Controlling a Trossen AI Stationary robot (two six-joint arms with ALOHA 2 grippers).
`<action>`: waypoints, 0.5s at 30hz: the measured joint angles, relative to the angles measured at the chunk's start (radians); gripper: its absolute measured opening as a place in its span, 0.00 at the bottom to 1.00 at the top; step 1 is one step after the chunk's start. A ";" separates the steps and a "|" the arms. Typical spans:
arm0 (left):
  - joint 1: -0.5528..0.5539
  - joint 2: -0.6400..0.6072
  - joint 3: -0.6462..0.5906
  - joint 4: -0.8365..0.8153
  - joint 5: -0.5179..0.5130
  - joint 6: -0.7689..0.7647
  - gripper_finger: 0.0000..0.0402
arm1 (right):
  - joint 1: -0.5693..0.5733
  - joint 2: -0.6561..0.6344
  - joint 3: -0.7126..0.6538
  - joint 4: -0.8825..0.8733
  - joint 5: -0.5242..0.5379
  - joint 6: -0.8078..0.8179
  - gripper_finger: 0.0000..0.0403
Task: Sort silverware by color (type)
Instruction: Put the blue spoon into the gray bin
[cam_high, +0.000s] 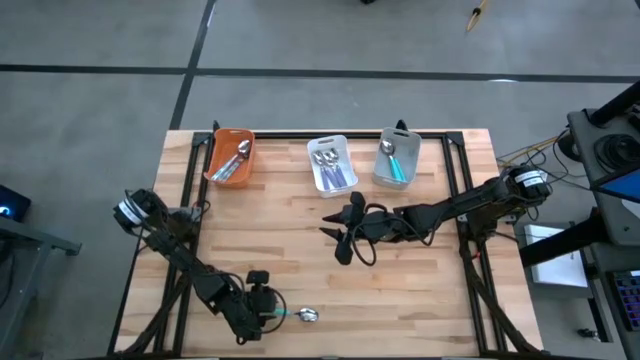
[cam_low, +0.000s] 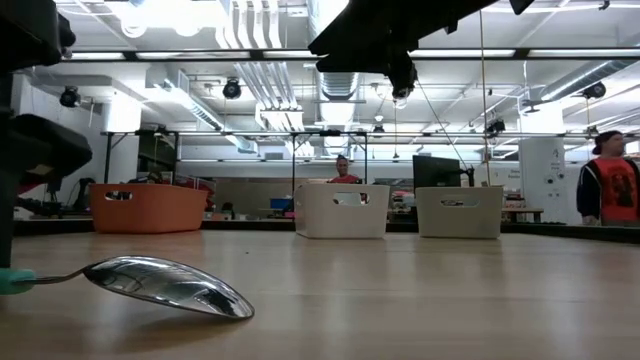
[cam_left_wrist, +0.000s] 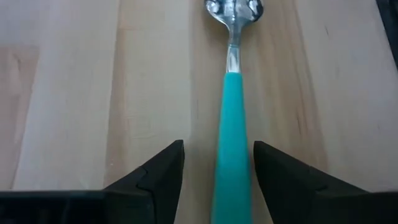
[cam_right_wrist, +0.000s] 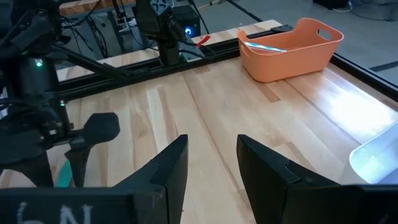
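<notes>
A spoon with a teal handle (cam_left_wrist: 231, 143) and a shiny bowl (cam_low: 170, 285) lies near the table's near edge, its bowl resting on the wood. My left gripper (cam_left_wrist: 217, 155) is low over it and open. One finger stands on each side of the handle without touching it, and the fingers point along the spoon toward its bowl. The high view shows the same spoon (cam_high: 300, 315) just right of my left gripper (cam_high: 265, 308). My right gripper (cam_high: 340, 235) hovers open over the table's middle, holding nothing; it also shows open in the right wrist view (cam_right_wrist: 211, 162).
Three bins stand along the far edge. The orange bin (cam_high: 230, 157) holds striped-handled pieces, the white bin (cam_high: 332, 163) lavender-handled ones, and the grey bin (cam_high: 397, 158) teal-handled ones. Bare wood lies between the bins and the spoon. People stand in the room beyond the table.
</notes>
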 joint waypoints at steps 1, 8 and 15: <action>0.000 0.000 -0.008 0.011 -0.001 -0.014 0.44 | 0.000 0.000 0.000 0.000 0.000 0.000 0.32; -0.001 -0.004 -0.059 0.085 -0.009 -0.035 0.41 | 0.000 0.000 0.000 0.000 0.000 -0.001 0.32; 0.000 -0.004 -0.065 0.069 -0.012 -0.044 0.27 | 0.000 0.000 0.000 0.000 0.000 -0.010 0.32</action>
